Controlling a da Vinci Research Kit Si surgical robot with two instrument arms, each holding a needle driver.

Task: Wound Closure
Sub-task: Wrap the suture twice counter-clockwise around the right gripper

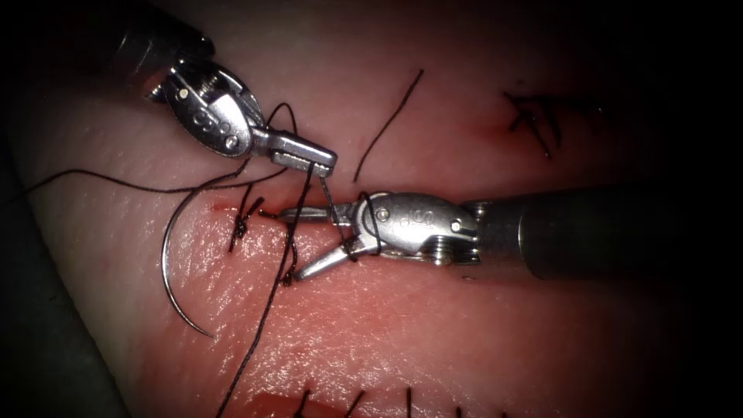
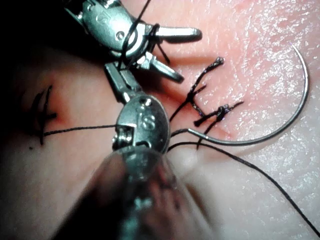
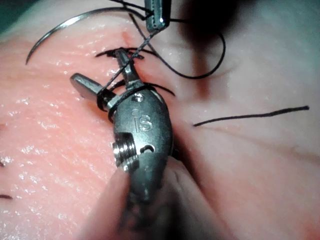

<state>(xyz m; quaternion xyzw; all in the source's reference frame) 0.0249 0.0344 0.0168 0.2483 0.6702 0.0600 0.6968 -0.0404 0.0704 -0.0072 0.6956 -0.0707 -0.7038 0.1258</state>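
Looking down through the endoscope, I see the curved steel needle lying free on the pale pink pork-belly tissue, left of the cut and held by neither tool. Its long axis runs roughly up and down the endoscope view, the arc bulging toward the left; one end points down and to the right, the other curves up toward the left arm's silver needle driver. I cannot tell whether any part of it sits in the tissue; it appears to rest on the surface. My left tool comes in from the upper left with its jaws closed together on the dark thread, which drops from the jaw tips across the cut and trails down the tissue. My right arm's silver needle driver lies horizontally across the cut from the right, its jaws spread wide apart in a fork and gripping nothing, with the thread wound around them near their base. A short tail of dark thread lies just above the right tool, its lower end close to it. Knotted stitches sit at the cut's left end. In the right wrist view I read "IS" stamped on the tool's body; the marks on the other clevises are not legible.
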